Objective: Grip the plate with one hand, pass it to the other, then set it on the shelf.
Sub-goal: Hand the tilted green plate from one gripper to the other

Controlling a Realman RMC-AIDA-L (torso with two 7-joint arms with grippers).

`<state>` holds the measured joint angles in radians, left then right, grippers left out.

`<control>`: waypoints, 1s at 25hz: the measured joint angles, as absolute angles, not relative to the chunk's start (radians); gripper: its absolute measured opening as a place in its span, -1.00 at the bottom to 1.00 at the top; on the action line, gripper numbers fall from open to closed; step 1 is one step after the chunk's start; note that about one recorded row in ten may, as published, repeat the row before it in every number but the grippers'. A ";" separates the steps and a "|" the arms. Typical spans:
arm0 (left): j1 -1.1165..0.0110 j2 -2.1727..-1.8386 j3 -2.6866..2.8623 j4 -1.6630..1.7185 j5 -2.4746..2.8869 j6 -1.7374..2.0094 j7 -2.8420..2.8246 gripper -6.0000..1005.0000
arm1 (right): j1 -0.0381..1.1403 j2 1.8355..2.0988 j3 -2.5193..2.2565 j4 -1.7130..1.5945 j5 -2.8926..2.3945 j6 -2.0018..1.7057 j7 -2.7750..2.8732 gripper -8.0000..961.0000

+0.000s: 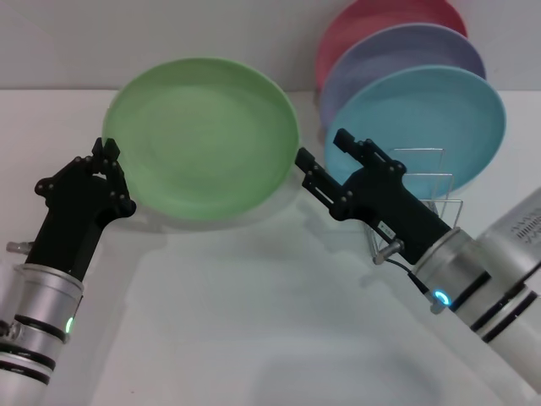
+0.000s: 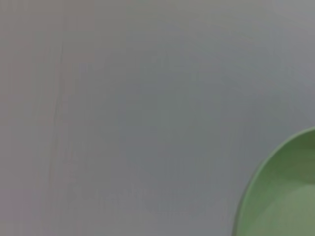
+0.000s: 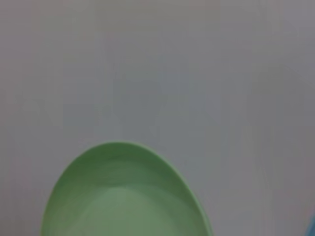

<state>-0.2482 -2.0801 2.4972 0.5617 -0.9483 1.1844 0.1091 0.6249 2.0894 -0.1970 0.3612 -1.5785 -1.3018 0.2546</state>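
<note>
left gripper (image 1: 108, 161) clamps the plate (image 1: 203, 139) at its rim as your right gripper (image 1: 325, 165), fingers apart, reaches its opposite rim mid-handover; next it should close there.

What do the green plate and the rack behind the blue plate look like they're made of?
Green plate: probably plastic, a smooth satin finish with an even pastel colour and soft highlights, no glassy glare. Rack: thin silver wire, most likely plated metal, judging by its bright narrow rods.

Sky-blue plate (image 1: 423, 127), lavender plate (image 1: 397, 55), pink plate (image 1: 372, 21), white table (image 1: 254, 321)
</note>
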 joint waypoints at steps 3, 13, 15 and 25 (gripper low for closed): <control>-0.247 -2.080 2.509 0.562 -0.961 1.191 0.135 -0.88 | 0.634 2.089 -0.191 0.365 -1.579 -1.283 0.255 0.42; -0.249 -2.080 2.527 0.567 -0.979 1.205 0.177 -0.88 | 0.663 2.089 -0.116 0.380 -1.639 -1.189 0.255 0.42; -0.249 -2.080 2.527 0.576 -0.986 1.205 0.211 -0.88 | 0.662 2.089 -0.029 0.388 -1.715 -1.145 0.255 0.42; -0.262 -2.080 2.572 0.609 -1.114 1.199 0.302 -0.87 | 0.668 2.089 0.103 0.415 -1.835 -1.043 0.254 0.42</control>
